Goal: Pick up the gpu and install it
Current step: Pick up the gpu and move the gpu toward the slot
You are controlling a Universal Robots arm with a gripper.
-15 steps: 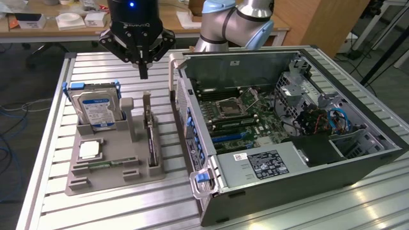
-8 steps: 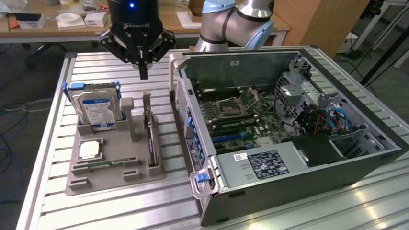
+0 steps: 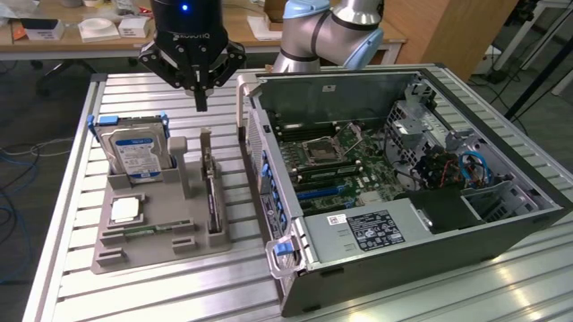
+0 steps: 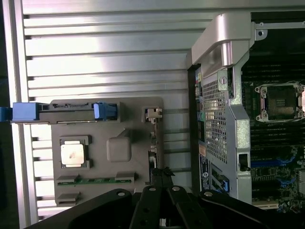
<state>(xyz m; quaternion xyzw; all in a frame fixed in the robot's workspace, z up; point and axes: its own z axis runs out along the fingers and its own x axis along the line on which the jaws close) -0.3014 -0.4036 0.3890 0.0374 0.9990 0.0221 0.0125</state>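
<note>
The gpu (image 3: pixel 212 194) stands on edge in a slot of the grey holder (image 3: pixel 147 251), left of centre in the exterior view, between the hard drive (image 3: pixel 134 151) and the open computer case (image 3: pixel 296 295). Seen edge-on it is a thin dark strip. I judge it a stiff board, probably light but fragile: it should not be bent or pressed on its components, and its smooth faces could slip in a loose pinch. The best hold looks to be across the thin upper edge, near the middle of its length so it rises level out of the slot, and away from the bracket end.

The hand (image 3: pixel 200 100) hangs in the upper left of the exterior view, over the tabletop (image 3: pixel 134 94) just past the holder's far end. Its fingers (image 3: pixel 201 90) are pressed together, with nothing between them and touching nothing. In the wrist view the hand (image 4: pixel 162 176) sits near one end of the gpu (image 4: pixel 153 148) — above it, apart.
</note>
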